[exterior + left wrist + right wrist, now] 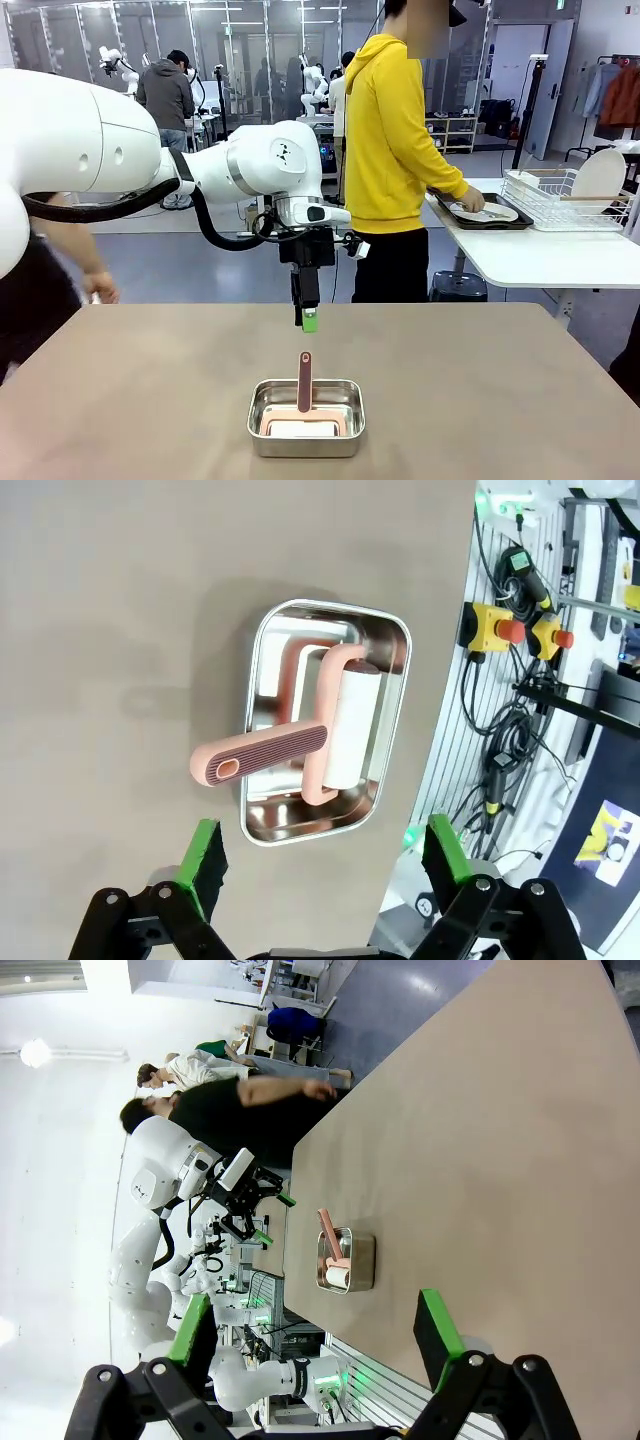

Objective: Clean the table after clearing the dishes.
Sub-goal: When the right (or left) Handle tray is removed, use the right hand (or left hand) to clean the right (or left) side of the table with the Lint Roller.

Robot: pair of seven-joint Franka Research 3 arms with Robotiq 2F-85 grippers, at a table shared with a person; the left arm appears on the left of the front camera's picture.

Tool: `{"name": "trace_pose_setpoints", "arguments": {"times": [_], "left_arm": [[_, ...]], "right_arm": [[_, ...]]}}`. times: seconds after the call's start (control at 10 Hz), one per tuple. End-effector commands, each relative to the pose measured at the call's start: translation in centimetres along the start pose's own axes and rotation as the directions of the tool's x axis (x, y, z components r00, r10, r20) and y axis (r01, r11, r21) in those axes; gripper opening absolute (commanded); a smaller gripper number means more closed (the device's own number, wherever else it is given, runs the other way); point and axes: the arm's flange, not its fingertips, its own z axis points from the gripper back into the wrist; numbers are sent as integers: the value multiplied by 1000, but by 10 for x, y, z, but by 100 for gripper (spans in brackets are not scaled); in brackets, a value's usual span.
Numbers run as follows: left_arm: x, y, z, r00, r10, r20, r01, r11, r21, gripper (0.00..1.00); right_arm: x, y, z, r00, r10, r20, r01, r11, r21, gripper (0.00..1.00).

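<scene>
The brownish table carries a small steel pan holding a pink lint roller with its handle sticking up. My left gripper hangs straight above that handle, fingers pointing down and apart from it. In the left wrist view the left gripper is open over the pan and roller. My right gripper is open, high above the table, with nothing between its fingers. The dishes, a white plate on a dark tray, lie on a white side table under a person's hand.
A person in a yellow hoodie stands beyond the far edge, facing the white side table with a wire rack. Another person's hand hangs near the table's far left corner.
</scene>
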Motion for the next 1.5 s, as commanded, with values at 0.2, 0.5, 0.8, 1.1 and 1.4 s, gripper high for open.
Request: {"name": "trace_pose_setpoints", "arguments": {"times": [0.2, 0.5, 0.8, 1.1, 1.4], "left_arm": [[-8, 35, -13, 998, -13, -54, 16, 998, 66, 100], [-6, 55, -29, 995, -87, -47, 89, 995, 37, 100], [1, 76, -57, 993, -91, -71, 87, 994, -63, 100], [4, 74, -77, 993, -117, -34, 113, 989, -92, 100], [9, 69, -81, 994, -110, 0, 109, 985, -131, 100]], "right_arm": [[-1, 3, -1, 1000, 4, 9, -4, 1000, 18, 100], [-1, 3, -1, 1000, 4, 9, -4, 1000, 18, 100], [-1, 3, -1, 1000, 4, 9, -4, 1000, 18, 100], [-1, 3, -1, 1000, 4, 9, -4, 1000, 18, 100], [-1, 3, -1, 1000, 4, 9, -4, 1000, 18, 100]]}}
